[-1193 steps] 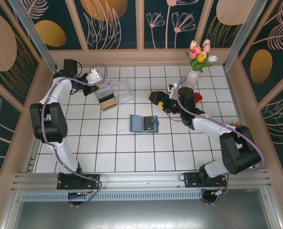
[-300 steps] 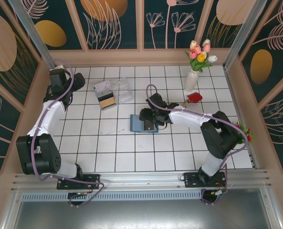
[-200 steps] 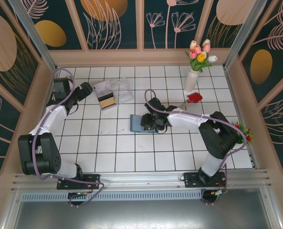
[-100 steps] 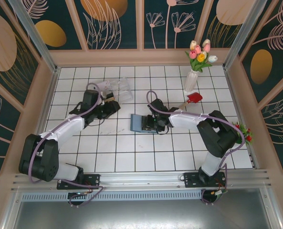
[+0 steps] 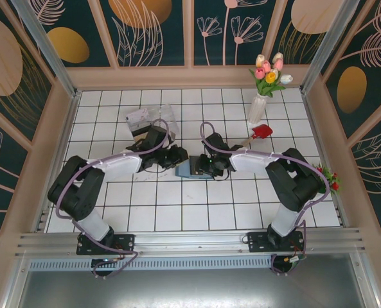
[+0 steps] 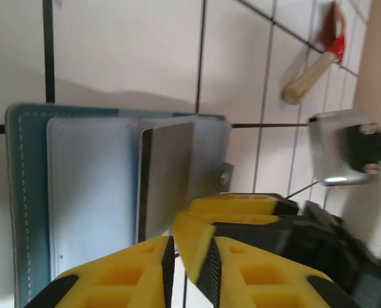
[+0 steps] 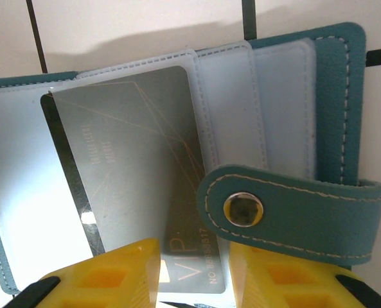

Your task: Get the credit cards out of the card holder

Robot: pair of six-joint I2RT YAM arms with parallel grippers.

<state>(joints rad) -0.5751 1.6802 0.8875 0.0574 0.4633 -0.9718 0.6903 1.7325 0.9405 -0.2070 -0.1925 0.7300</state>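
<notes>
Position of task items: the card holder (image 5: 185, 172) is lying open and flat on the tiled table (image 5: 177, 212), near its centre, between the two arms. The left gripper (image 6: 191, 244) is sitting at its left side and the right gripper (image 7: 193, 247) at its right side.

Right wrist view: a grey card (image 7: 139, 160) marked VIP is sticking partway out of a clear pocket, tilted off the pocket's line. Its lower end is lying between the yellow fingers (image 7: 100, 279). These fingers are standing partly apart. Contact with the card is not discernible, so it cannot be told whether they are gripping it. The teal strap (image 7: 293, 215) with its metal snap is lying across the holder, just beside the card's right edge.

Left wrist view: the left fingers (image 6: 113, 279) are standing close together with a narrow gap, at the holder's edge. Whether anything is clamped between them cannot be told. A yellow finger of the right gripper is showing just beyond them.

Surroundings: a clear box (image 5: 166, 117) is sitting behind the left arm, with a pale card (image 5: 137, 115) just beside it. A vase (image 5: 256, 109) of tulips is standing at the far right, and a red-headed tool (image 5: 262, 131) is lying near its foot.
</notes>
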